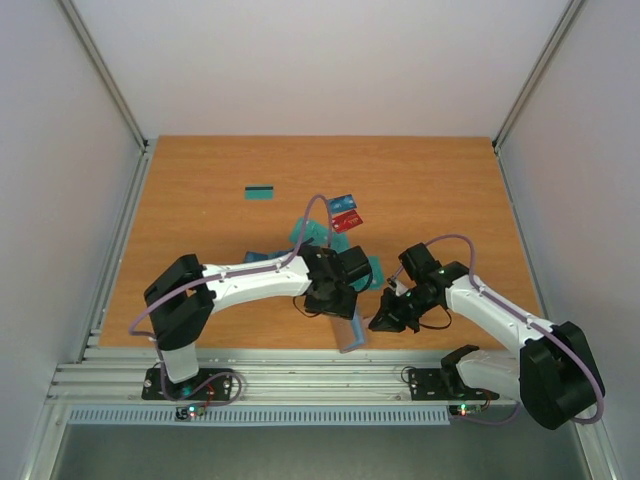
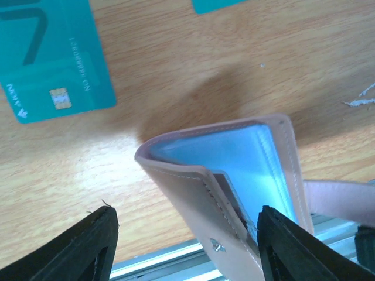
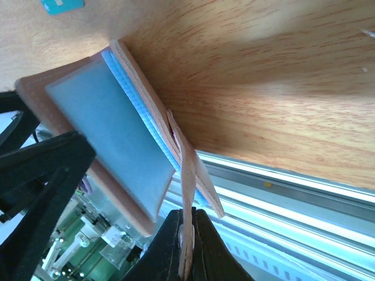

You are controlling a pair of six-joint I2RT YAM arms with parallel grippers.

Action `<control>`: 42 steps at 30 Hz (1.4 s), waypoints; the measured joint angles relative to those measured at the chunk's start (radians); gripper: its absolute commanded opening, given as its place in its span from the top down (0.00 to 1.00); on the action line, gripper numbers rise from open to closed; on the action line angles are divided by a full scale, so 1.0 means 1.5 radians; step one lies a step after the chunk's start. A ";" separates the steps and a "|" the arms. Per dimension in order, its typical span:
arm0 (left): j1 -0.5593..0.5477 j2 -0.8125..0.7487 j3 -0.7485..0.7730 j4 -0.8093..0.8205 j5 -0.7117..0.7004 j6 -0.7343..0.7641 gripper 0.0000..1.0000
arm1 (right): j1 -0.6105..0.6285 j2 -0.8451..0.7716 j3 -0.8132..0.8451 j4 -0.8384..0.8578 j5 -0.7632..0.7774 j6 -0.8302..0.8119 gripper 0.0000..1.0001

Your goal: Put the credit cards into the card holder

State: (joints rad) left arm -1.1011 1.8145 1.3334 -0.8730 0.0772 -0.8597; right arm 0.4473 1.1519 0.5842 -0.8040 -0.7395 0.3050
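Far to the left on the orange-brown wood-grain worktop (image 1: 200, 190), a teal rectangular card with a dark stripe (image 1: 260, 192) lies flat and alone. Nearer the middle, a blue card (image 1: 343, 203) and a red card (image 1: 347, 220) lie just beside each other. More teal cards (image 1: 303, 235) are partly hidden under my left arm (image 1: 250, 275), so I cannot count them. My left wrist view shows a thin, glossy teal plastic card with a metal chip (image 2: 53, 64) lying flat on the wood, cut off at the top and left of the view.

My left fingers (image 2: 88, 246) stand wide apart and grip nothing. Between them rises the pale tan leather card holder (image 2: 193, 193) with stitched edges. It is folded open at the near edge of the worktop, with its smooth blue lining showing. It leans towards one finger and seems to touch it, though that spot sits at the very bottom of the view and is hard to judge. The other finger is well clear of it.

My right fingers (image 3: 167, 252) are pinched together on a thin tan flap of the holder, seen edge-on. Only their tips show.
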 measured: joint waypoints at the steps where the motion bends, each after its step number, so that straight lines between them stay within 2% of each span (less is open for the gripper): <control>1: 0.000 -0.007 -0.006 0.000 -0.002 -0.002 0.38 | 0.000 0.003 0.000 -0.001 0.003 -0.001 0.99; 12: 0.000 -0.071 -0.072 0.002 -0.014 -0.030 0.63 | 0.000 0.042 0.000 -0.002 0.021 -0.012 0.99; 21: 0.001 -0.115 -0.142 0.048 -0.012 -0.043 0.94 | 0.000 0.064 0.001 0.010 0.027 -0.012 0.99; 23: 0.002 -0.125 -0.160 0.065 -0.011 -0.045 0.99 | 0.000 0.068 0.001 0.014 0.028 -0.012 0.99; 32: 0.024 -0.164 -0.222 0.158 0.008 -0.045 1.00 | 0.000 0.101 0.007 0.038 0.037 -0.013 0.98; 42: 0.059 -0.169 -0.232 0.189 0.015 -0.033 1.00 | -0.011 0.189 0.093 0.032 0.067 -0.080 0.64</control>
State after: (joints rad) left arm -1.0130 1.5616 0.9859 -0.5900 0.1001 -0.9089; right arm 0.4313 1.4349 0.7242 -0.7555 -0.6384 0.1844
